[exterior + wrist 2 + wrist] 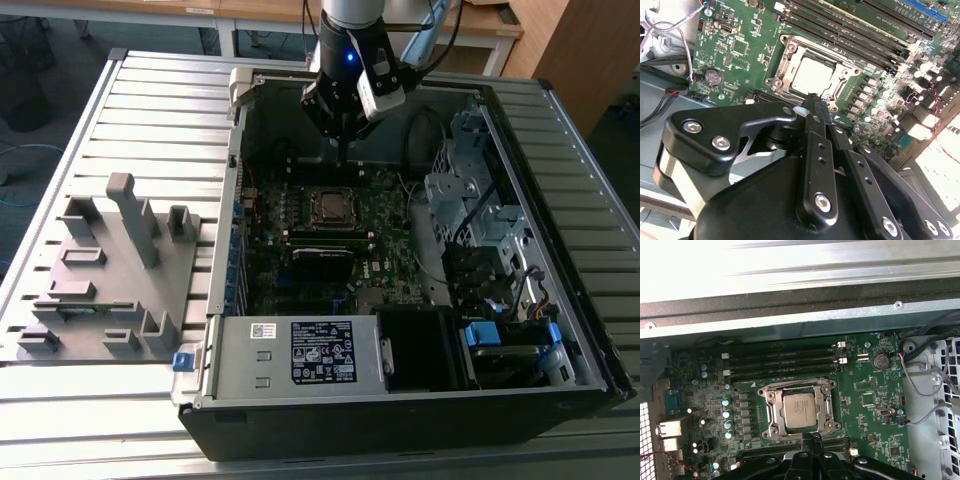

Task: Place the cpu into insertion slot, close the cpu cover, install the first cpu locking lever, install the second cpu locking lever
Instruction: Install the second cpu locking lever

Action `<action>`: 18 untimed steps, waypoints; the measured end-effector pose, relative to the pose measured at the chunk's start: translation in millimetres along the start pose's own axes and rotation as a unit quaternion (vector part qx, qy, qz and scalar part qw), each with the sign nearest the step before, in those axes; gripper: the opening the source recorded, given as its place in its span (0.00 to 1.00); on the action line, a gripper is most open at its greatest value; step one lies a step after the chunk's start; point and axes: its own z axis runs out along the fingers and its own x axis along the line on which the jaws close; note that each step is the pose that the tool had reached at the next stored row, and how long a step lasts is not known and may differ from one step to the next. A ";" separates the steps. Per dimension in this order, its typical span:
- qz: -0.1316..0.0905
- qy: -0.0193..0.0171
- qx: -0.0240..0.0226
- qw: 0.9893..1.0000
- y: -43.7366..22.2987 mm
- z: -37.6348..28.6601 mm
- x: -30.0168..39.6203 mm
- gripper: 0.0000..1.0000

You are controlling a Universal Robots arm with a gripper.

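Observation:
The cpu (797, 410) (812, 75) shows its silver-grey top in the insertion slot (330, 207) on the green motherboard (385, 225). The silvery cpu cover (771, 412) (781, 70) lies flat around it, framing the chip. I cannot make out how the thin locking levers stand. My gripper (341, 152) hangs above the board, just off the socket's edge on the side of the case's far wall. In both wrist views its black fingertips (812, 436) (812, 98) meet with nothing between them.
Long black memory slots (785, 362) run beside the socket. The case's metal wall (800, 315) rises close behind them. Cables (927, 365) and a drive cage (475, 200) fill the exterior view's right. A power supply (300, 352) sits in front, a grey fixture (110, 270) on the table.

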 end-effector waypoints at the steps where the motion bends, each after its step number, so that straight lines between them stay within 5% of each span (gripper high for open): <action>1: 0.000 0.000 0.000 1.000 0.0 -0.1 0.0 0.10; 18: 0.000 0.000 0.000 1.000 -2.0 5.0 0.1 0.10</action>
